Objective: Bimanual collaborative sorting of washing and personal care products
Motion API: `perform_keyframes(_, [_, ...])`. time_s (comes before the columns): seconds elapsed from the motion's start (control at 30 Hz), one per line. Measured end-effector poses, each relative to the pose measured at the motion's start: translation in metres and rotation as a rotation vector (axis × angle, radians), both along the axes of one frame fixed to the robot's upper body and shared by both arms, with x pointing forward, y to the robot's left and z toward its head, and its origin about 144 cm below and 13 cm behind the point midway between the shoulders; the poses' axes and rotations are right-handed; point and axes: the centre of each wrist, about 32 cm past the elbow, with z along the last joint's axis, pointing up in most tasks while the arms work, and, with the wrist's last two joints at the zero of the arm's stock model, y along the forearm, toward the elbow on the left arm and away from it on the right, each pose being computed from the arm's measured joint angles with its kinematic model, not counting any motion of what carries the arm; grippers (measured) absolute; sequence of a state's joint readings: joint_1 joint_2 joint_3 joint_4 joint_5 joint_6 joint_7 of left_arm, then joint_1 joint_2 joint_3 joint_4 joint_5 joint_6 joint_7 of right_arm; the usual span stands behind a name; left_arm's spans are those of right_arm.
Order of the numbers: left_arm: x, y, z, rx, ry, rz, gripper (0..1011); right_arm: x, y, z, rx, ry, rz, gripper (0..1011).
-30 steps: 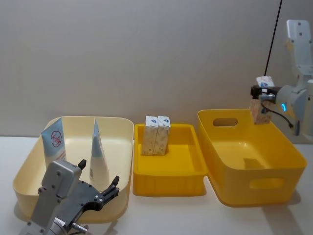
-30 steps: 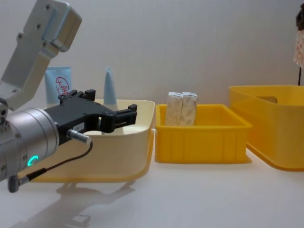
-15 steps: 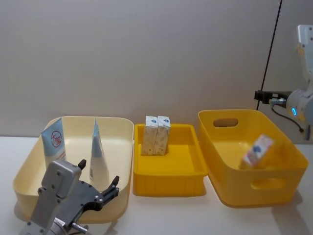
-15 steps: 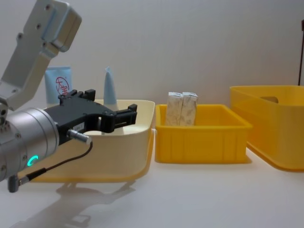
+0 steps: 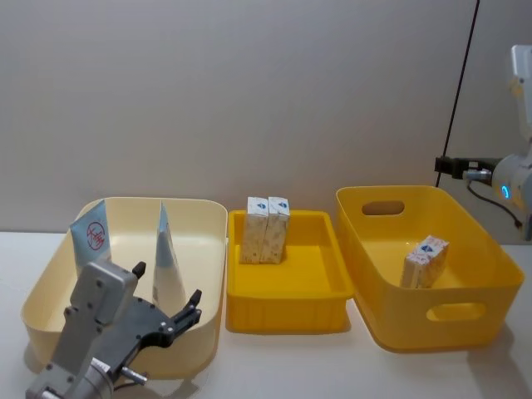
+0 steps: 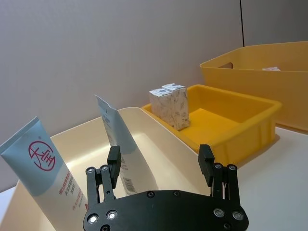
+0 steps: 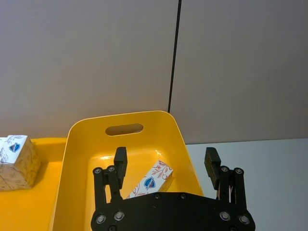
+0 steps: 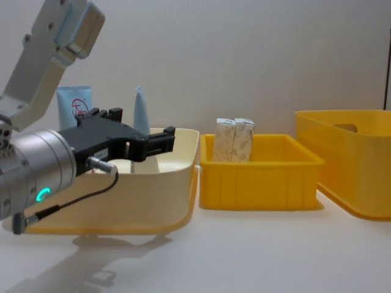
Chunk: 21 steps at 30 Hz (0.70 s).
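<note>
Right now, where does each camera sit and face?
Head: high, looking down on three tubs; left claw lower left, right claw far right.
Chest: low, across the table; left claw large.
Left wrist: behind its open claw, facing the tubes.
Right wrist: behind its open claw, over the deep tub's carton.
Head and right wrist share that carton.

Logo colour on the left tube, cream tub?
Red circle on the tube; clearest in the left wrist view.
</note>
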State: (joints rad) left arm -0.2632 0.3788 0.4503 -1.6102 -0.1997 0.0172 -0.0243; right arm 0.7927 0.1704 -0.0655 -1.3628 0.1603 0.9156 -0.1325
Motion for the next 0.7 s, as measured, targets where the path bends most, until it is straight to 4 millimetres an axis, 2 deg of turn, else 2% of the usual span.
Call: perform_keyframes(0.7, [0.044,0.004,0.002,-0.057,0.017,0.02,1002,-0.001,-0.001,0.0,0.0,0.002,-0.004,1001])
